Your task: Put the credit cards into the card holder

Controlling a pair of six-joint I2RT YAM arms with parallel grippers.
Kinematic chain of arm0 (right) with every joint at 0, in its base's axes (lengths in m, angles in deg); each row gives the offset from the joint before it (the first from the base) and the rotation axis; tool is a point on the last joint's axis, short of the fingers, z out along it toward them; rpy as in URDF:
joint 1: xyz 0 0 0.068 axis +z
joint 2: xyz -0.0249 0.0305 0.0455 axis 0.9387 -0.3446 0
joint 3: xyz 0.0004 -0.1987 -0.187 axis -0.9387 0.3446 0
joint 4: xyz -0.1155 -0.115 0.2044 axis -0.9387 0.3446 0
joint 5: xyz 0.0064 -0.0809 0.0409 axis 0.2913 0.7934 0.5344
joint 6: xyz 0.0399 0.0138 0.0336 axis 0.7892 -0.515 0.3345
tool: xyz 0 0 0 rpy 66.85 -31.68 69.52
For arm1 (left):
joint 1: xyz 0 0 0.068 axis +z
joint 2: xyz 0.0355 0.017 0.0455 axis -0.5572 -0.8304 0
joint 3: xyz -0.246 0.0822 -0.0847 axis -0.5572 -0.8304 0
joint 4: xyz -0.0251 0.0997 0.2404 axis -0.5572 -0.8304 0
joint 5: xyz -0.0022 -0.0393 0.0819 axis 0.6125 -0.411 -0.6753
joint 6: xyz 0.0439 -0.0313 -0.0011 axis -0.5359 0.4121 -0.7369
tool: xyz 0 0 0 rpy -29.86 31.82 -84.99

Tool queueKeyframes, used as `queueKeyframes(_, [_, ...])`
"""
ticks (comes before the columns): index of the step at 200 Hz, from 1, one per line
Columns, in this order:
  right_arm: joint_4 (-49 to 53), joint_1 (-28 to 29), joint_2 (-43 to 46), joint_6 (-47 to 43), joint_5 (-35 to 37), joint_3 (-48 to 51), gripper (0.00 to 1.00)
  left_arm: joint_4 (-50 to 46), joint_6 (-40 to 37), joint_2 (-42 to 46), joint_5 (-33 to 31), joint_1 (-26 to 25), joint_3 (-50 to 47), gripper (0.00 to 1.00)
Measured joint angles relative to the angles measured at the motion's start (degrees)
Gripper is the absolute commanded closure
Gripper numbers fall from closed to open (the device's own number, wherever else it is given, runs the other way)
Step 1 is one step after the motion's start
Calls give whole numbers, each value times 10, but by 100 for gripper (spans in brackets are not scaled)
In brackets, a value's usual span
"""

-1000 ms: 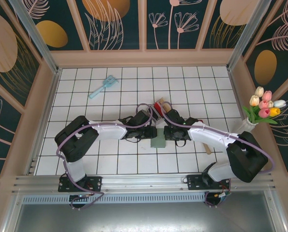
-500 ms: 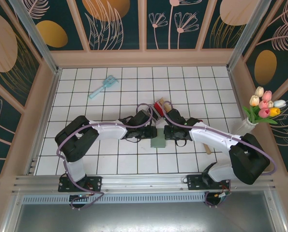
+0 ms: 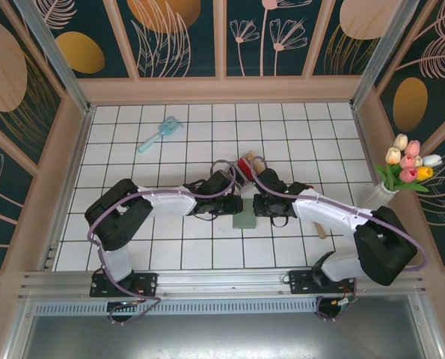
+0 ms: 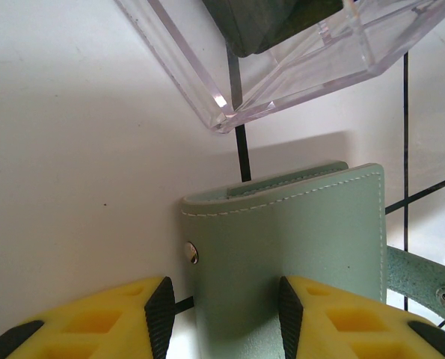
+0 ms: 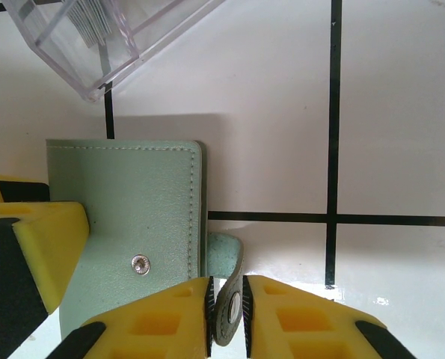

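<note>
Though overhead shows card holder (image 3: 244,221) corner, wrist views: right hand (image 5: 226,286) pinches its strap (image 5: 222,253), left hand (image 4: 222,303) half-open.

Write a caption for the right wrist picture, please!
Right end effector pinches the snap strap of the green card holder, near a clear box.

The card holder (image 4: 297,254) is sage green with pale stitching and a silver snap. The left tool (image 4: 222,314) and the right tool (image 5: 227,307) are both yellow with black pads. The counter (image 3: 297,127) is white tile with dark grid lines. The tulips (image 3: 409,161) are pink, white and yellow.
</note>
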State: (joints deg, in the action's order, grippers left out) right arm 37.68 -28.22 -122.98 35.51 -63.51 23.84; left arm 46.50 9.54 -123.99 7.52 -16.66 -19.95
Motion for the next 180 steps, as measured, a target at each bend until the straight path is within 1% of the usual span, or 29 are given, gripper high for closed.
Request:
queueKeyframes(29, [0,0,0,0,-2,0,81,0,0,0,0,0,0,55])
queueKeyframes(41, [0,0,0,0,-2,0,86,0,0,0,0,0,0,55])
queueKeyframes(52, [0,0,0,1,-2,0,87,0,0,0,0,0,0,55])
queueKeyframes(66, [0,0,0,1,-2,0,94,0,0,0,0,0,0,55])
queueKeyframes(96, [0,0,0,0,-4,0,99,0,0,0,0,0,0,55])
queueKeyframes(126, [-8,-1,0,0,-24,0,100,0,0,0,0,0,0,55])
queueKeyframes(180, [-87,-17,0,19,-110,9,100,0,0,0,2,0,0,56])
